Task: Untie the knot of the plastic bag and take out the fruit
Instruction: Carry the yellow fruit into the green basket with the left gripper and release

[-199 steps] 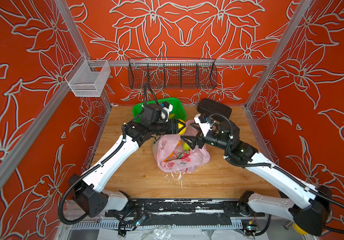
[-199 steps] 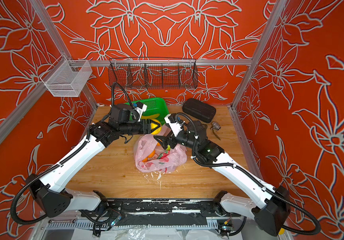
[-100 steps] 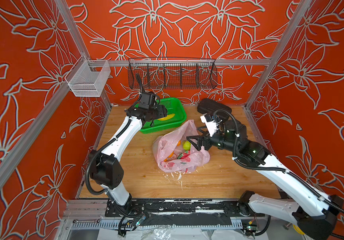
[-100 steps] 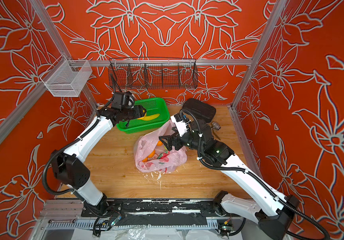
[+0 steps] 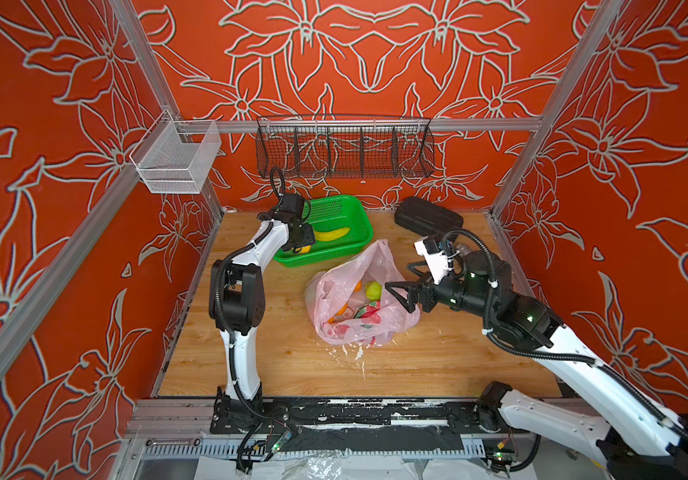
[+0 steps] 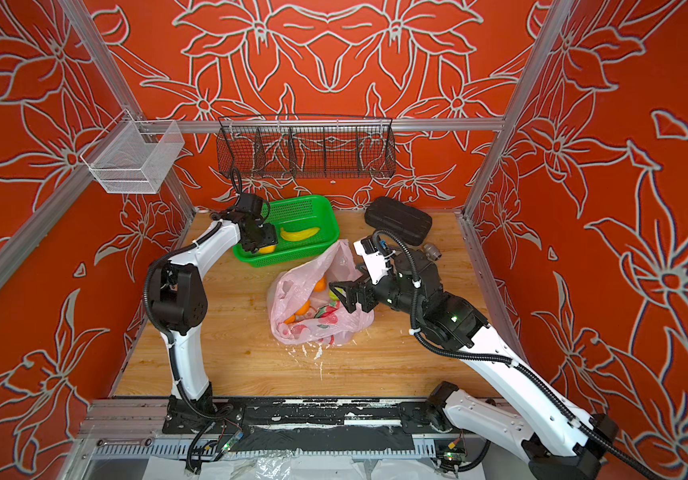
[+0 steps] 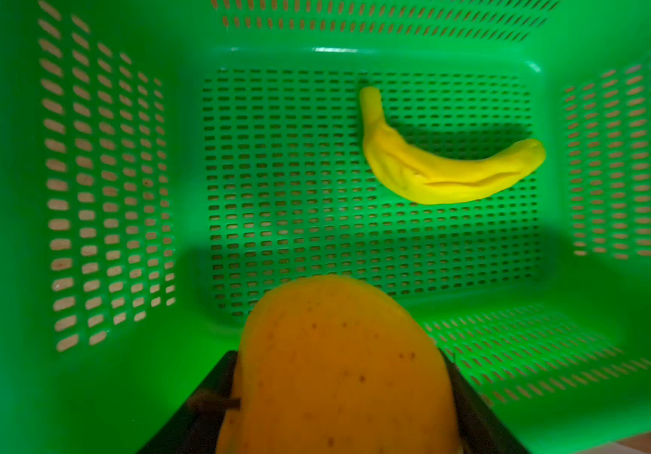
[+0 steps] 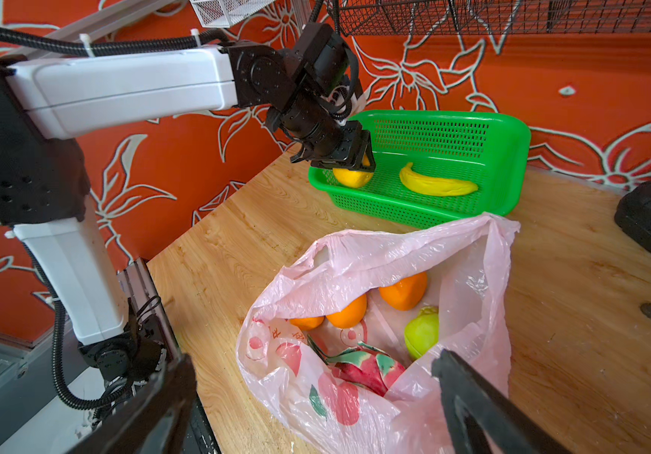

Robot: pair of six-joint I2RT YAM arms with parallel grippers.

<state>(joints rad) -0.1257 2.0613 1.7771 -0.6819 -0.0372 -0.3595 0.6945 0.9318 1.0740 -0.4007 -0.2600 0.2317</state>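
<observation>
The left hand [image 8: 345, 163] grips a yellow fruit [image 7: 335, 373] low in the basket [image 5: 336, 208]; release it gently, apart from the banana [image 7: 442, 173]. The right hand [image 5: 398, 297] stands open beside the bag [image 5: 355, 328].

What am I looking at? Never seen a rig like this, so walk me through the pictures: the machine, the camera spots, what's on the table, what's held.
Two white robot arms stand at the front edge of a wooden table. Two pictures look down from above, nearly alike; the other two come from a camera on each arm's wrist. On the table lie an open pink bag, a green basket with a banana in it, and a black case. The jaws of the left arm grip a yellow fruit low inside the basket. The jaws of the right arm stand open and empty at the bag's mouth; inside lie oranges, a green fruit and a dragon fruit.
</observation>
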